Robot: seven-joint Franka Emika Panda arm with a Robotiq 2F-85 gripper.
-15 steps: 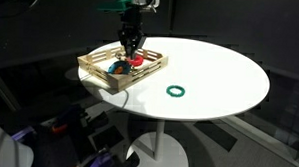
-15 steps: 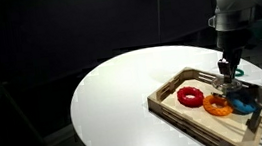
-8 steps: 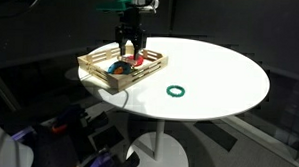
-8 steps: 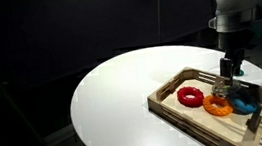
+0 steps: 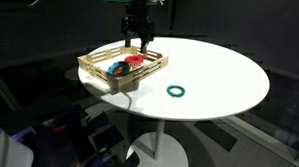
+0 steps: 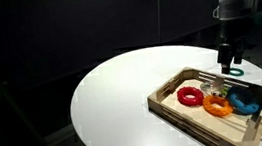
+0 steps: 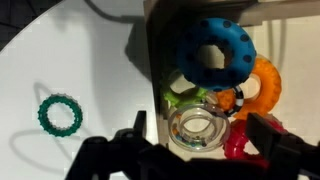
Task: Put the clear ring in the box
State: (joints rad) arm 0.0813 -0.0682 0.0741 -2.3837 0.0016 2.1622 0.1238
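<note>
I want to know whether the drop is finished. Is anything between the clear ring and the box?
Nothing visible stands between them. The clear ring lies inside the box, next to the blue ring, the orange ring and the red ring. The gripper hangs above it, jaws open and empty.
</note>
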